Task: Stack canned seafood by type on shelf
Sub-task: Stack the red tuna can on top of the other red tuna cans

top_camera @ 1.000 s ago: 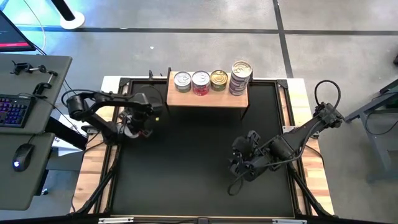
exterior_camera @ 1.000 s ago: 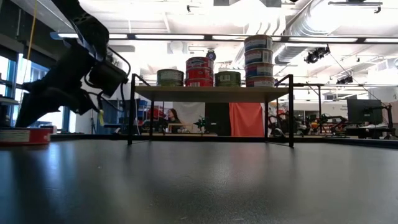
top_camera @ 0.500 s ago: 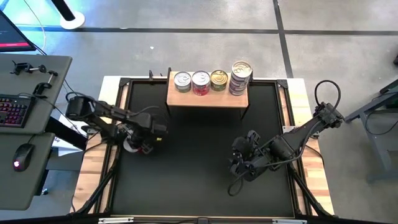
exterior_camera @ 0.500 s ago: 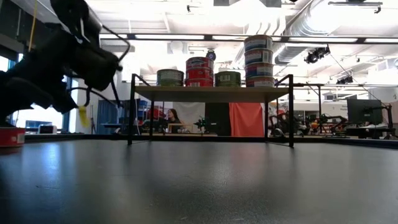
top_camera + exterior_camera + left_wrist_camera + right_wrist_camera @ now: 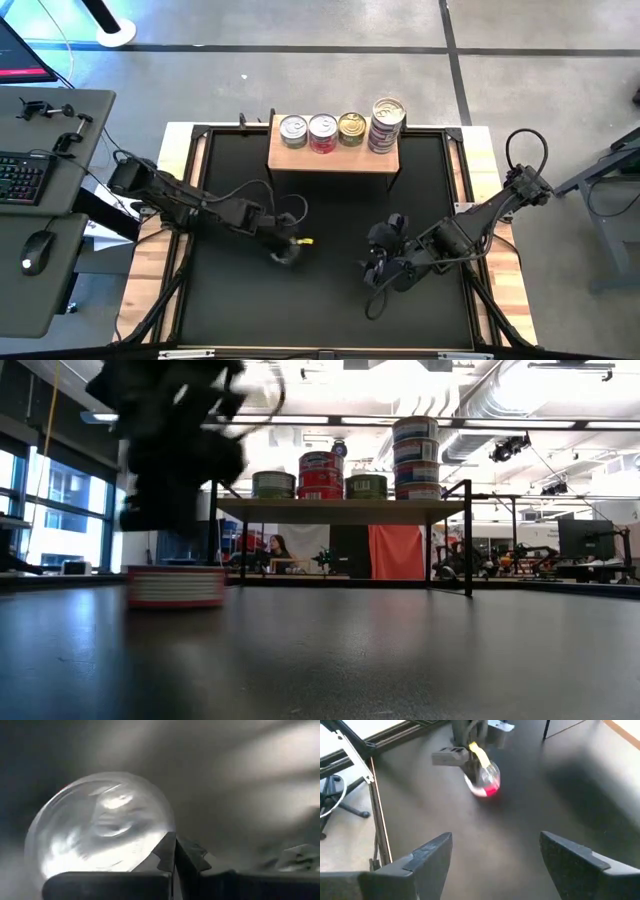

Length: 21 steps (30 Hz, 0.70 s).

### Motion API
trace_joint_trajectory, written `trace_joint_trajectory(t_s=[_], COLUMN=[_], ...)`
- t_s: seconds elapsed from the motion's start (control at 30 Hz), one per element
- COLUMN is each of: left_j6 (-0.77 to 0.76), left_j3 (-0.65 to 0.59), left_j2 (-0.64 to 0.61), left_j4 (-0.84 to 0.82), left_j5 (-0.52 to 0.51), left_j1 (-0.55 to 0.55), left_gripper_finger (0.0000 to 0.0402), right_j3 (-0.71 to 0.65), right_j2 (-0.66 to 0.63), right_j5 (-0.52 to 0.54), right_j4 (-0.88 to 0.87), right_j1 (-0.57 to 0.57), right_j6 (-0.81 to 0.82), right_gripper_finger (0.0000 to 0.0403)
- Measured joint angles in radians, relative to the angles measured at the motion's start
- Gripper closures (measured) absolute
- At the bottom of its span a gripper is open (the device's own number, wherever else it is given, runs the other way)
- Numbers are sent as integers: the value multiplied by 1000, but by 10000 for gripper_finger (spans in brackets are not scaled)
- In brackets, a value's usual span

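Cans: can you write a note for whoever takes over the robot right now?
Left gripper: shut on the rim of a red-sided can, carrying it across the mat.
Right gripper: open, empty, low over the mat nearby.
Shelf: four piles of cans in a row, tallest at the right end.
Left to do: lift the red-sided can onto the shelf, probably onto the red pile.

The shelf stands at the upper centre of the desk, four can stacks in a row on it; a lone can is held lower left of it.
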Motion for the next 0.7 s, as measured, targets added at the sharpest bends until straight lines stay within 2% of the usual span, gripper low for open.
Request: trace_joint_trajectory(t_s=[0.1, 0.17, 0.3, 0.43, 0.57, 0.7], left_j6=[35, 55, 65, 171, 357, 539], left_j3=[3, 19, 119, 264, 389, 421], left_j2=[43, 108, 261, 363, 357, 255], left_j4=[253, 344, 358, 344, 338, 249], left_j5=[-41, -60, -52, 22, 4, -73], left_j1=[-22, -31, -37, -36, -44, -54], left_gripper_finger=[401, 401, 401, 401, 401, 401], right_j3=[0, 0, 0, 0, 0, 0], right_j2=[0, 0, 0, 0, -11, -34], right_j5=[-1, -4, -20, -31, -32, -5], right_j4=[-3, -12, -22, -24, -29, -58], right_j1=[0, 0, 8, 23, 45, 68], right_j6=[13, 29, 46, 48, 53, 108], right_gripper_finger=[114, 114, 114, 114, 114, 114])
